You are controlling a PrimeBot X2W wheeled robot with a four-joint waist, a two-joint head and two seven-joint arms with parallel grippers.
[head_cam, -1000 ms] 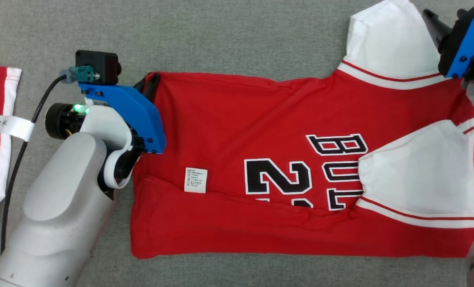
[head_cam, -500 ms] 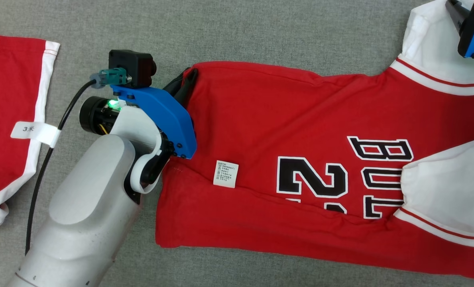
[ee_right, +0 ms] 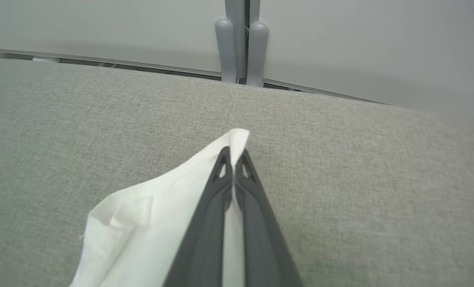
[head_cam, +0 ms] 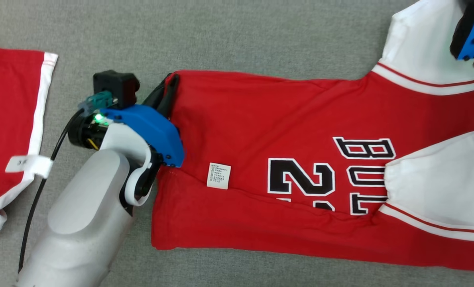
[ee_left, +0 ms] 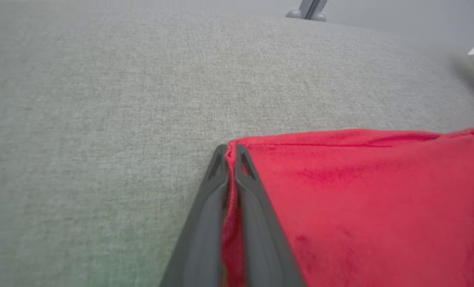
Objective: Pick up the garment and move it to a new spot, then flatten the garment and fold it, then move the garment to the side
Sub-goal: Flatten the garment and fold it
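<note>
Jersey (head_cam: 284, 131): likely light, limp | left hand (ee_left: 231, 153) pinches hem corner (ee_left: 256, 144) | right hand (ee_right: 233, 154) pinches white sleeve tip (ee_right: 240, 137)

A blue bracket (head_cam: 153, 129) with dark screw heads marks the left wrist. Behind it runs a smooth pale grey forearm (head_cam: 81, 223) with a white collar (head_cam: 131, 192); above it sits a black camera box (head_cam: 115, 85) with a teal plug (head_cam: 99, 100). Beside the bracket a green light (head_cam: 98, 118) glows, and a black cable (head_cam: 40, 187) carries a white tag (head_cam: 27, 164). Ahead of it, the left gripper (ee_left: 231, 150) has dark grey tapering fingers (ee_left: 203, 227) with triangular cut-outs.
</note>
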